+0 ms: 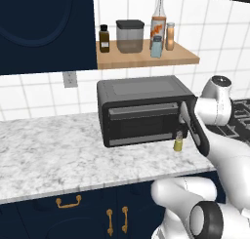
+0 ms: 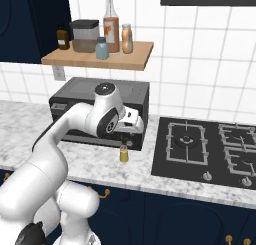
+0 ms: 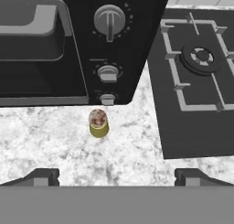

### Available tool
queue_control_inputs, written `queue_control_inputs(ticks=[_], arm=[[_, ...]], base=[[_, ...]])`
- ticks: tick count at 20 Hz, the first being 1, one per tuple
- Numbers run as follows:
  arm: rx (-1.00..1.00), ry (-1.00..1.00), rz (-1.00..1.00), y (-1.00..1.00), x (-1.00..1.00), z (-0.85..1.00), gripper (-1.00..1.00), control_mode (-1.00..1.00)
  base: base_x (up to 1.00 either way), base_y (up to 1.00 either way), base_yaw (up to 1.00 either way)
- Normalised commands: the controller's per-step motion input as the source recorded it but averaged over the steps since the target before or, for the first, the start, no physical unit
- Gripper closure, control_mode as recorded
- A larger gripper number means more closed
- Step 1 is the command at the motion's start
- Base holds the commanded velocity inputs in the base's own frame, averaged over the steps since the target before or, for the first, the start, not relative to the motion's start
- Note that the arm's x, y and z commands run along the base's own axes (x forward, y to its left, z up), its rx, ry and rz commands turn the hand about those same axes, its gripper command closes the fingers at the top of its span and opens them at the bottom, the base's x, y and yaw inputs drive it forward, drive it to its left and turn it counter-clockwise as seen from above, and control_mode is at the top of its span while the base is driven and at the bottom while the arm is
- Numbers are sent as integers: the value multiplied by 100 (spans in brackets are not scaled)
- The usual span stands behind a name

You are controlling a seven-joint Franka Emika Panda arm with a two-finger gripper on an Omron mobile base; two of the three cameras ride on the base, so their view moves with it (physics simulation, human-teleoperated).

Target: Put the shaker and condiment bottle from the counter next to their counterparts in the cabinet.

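The condiment bottle (image 1: 178, 144) (image 2: 123, 154) (image 3: 98, 123), small and yellow-green with a pinkish top, stands upright on the marble counter just in front of the toaster oven's right end. My gripper (image 1: 180, 132) (image 2: 123, 141) (image 3: 118, 177) hangs open above it, pointing down, with nothing between the fingers. The tan-orange shaker (image 1: 170, 35) (image 2: 127, 38) stands on the cabinet shelf (image 1: 146, 61) (image 2: 95, 62), right of the tall clear orange-labelled bottle (image 1: 158, 21) (image 2: 111, 26). The pale blue shaker (image 1: 156, 47) (image 2: 102, 49) is in front of that bottle.
A black toaster oven (image 1: 141, 111) (image 2: 75, 101) (image 3: 55, 45) sits against the wall below the shelf. The gas hob (image 2: 205, 149) (image 3: 196, 77) lies to its right. A grey-lidded jar (image 1: 130, 36) and a dark brown bottle (image 1: 104, 39) stand on the shelf's left part.
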Motion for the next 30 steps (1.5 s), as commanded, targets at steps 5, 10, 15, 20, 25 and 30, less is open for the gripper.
queue_control_inputs(ticks=[5, 10, 15, 20, 25, 30], arm=[[0, 1, 0, 20, 1, -11, -100, -100], [0, 0, 0, 23, 0, -27, -100, -100], [0, 0, 0, 19, 0, -32, -100, -100], [0, 0, 0, 11, 0, -27, -100, -100], [0, -4, 0, 0, 0, -14, -100, -100], [0, -7, 0, 0, 2, -13, -100, -100]], base=[[0, 0, 0], [0, 0, 0], [0, 0, 0], [0, 0, 0], [0, 0, 0], [0, 0, 0]])
